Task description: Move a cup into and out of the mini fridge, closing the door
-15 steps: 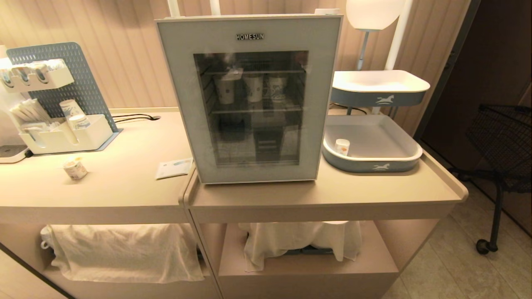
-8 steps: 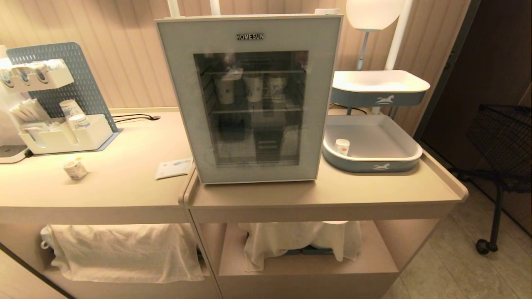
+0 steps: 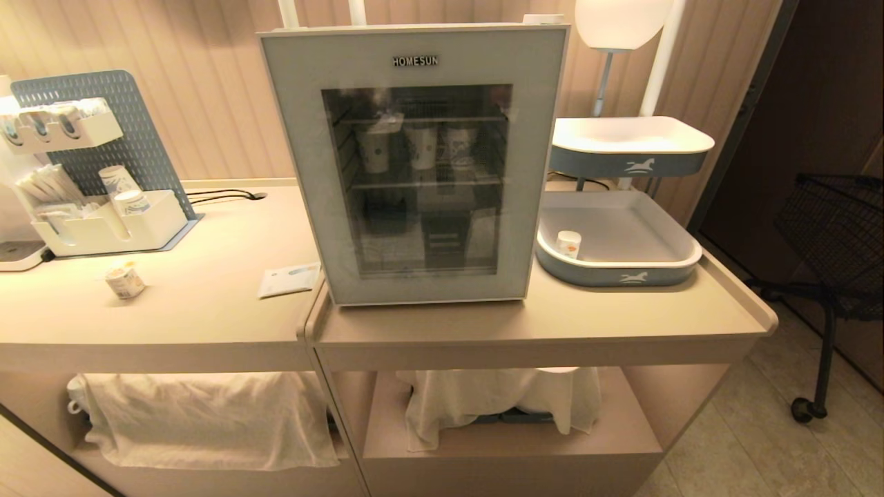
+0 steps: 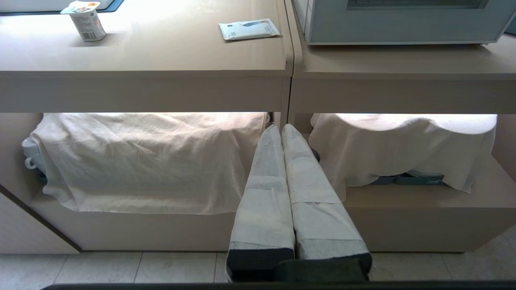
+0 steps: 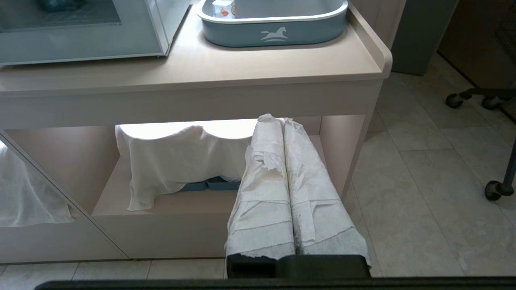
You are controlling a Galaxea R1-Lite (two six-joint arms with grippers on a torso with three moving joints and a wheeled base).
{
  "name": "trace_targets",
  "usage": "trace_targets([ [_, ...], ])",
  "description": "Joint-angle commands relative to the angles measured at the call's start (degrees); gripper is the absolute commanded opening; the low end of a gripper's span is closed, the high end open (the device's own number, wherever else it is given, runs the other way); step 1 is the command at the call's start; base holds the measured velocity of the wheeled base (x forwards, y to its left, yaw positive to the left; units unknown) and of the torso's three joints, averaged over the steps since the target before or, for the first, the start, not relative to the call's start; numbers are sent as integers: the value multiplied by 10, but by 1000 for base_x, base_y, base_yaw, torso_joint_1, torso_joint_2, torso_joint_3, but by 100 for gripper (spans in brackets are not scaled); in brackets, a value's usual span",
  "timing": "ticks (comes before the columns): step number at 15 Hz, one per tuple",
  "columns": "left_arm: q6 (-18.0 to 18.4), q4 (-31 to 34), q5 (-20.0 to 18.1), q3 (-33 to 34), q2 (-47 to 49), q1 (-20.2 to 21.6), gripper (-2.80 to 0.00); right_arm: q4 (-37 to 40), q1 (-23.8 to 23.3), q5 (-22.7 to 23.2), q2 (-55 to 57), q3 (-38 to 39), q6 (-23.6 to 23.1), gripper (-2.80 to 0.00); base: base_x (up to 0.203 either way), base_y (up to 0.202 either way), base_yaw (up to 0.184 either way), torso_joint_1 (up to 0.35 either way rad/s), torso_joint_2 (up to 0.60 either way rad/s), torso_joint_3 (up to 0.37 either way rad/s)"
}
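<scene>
We are facing the mini fridge (image 3: 414, 166), which is standing on the right-hand counter (image 3: 539, 324) with its door (image 3: 304, 172) closed flat against the front, the "HOMESUN" lettering above the dark glass window. Through the glass we are seeing three tall paper cups (image 3: 421, 146) lined up on the upper wire shelf. The cup (image 3: 125, 280), squat and white with a foil lid and fruit print, is sitting upright on the left-hand counter (image 3: 193, 310), well apart from the fridge and near a white organizer bin (image 3: 110, 231) fixed to a blue pegboard (image 3: 103, 86). A flat white packet (image 3: 289, 279) is lying between the cup and the fridge, just beside the fridge's lower left corner. To the right of the fridge a two-tier blue-and-white tray stand (image 3: 625, 276) is holding a small plainer white cup (image 3: 568, 244) in its lower tray. White cloths (image 3: 200, 417) are draped over the shelves under both counters. We are keeping both arms low in front of the counters, outside the head view: the left gripper (image 4: 281, 128) is clenched with its wrapped fingers pressed together and grasping nothing, pointing toward the seam between the two counters, and the right gripper (image 5: 273, 120) is likewise clenched and empty, pointing at the cloth-covered shelf under the right counter.
</scene>
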Motion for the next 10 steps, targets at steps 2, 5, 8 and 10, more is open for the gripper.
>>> trace_targets([
  [2, 0, 0, 0, 1, 0, 0, -280, 0, 0, 0, 1, 0, 0, -280, 0, 0, 0, 0, 0, 0],
  [5, 0, 0, 0, 1, 0, 0, -280, 0, 0, 0, 1, 0, 0, -280, 0, 0, 0, 0, 0, 0],
  [8, 0, 0, 0, 1, 0, 0, -280, 0, 0, 0, 1, 0, 0, -280, 0, 0, 0, 0, 0, 0],
  [10, 0, 0, 0, 1, 0, 0, -280, 0, 0, 0, 1, 0, 0, -280, 0, 0, 0, 0, 0, 0],
])
